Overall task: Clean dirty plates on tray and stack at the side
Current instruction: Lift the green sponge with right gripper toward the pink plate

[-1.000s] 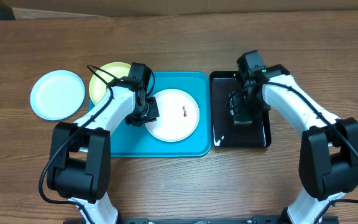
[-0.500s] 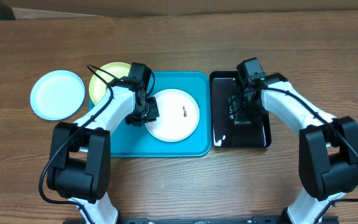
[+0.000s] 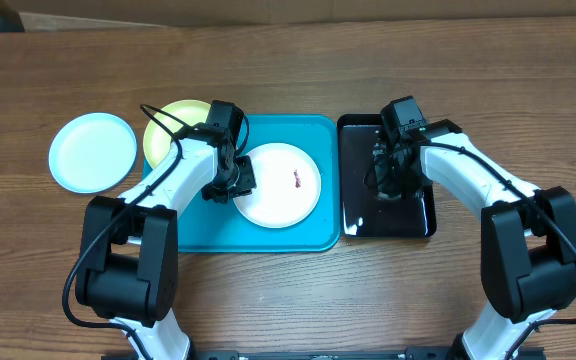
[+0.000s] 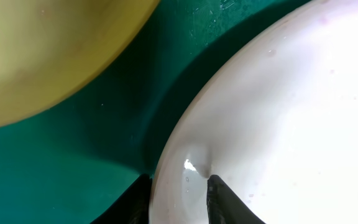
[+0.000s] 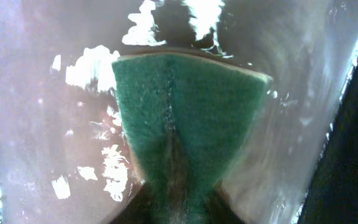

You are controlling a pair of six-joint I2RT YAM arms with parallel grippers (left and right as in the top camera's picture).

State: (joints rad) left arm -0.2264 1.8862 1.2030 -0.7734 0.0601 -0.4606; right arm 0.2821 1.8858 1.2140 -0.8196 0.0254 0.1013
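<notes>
A white plate [image 3: 280, 185] with a dark speck [image 3: 295, 179] lies on the turquoise tray [image 3: 218, 225]. My left gripper [image 3: 230, 180] is part open around its left rim; in the left wrist view the fingers [image 4: 219, 196] straddle the white plate's [image 4: 291, 112] edge, one above and one below. The yellow-green plate [image 3: 168, 125] rests on the tray's far left corner. The light blue plate [image 3: 92, 150] sits on the table left of the tray. My right gripper [image 5: 179, 199] is shut on a green sponge [image 5: 185, 112], low over the wet black tray [image 3: 420, 215].
The black tray stands just right of the turquoise tray, their rims nearly touching. Water glints on its floor [image 5: 48, 124] around the sponge. Bare wooden table [image 3: 288, 70] lies behind both trays and in front of them.
My right gripper has closed on the green sponge over the black tray, after lowering slightly. The left gripper and the plates have not moved.
</notes>
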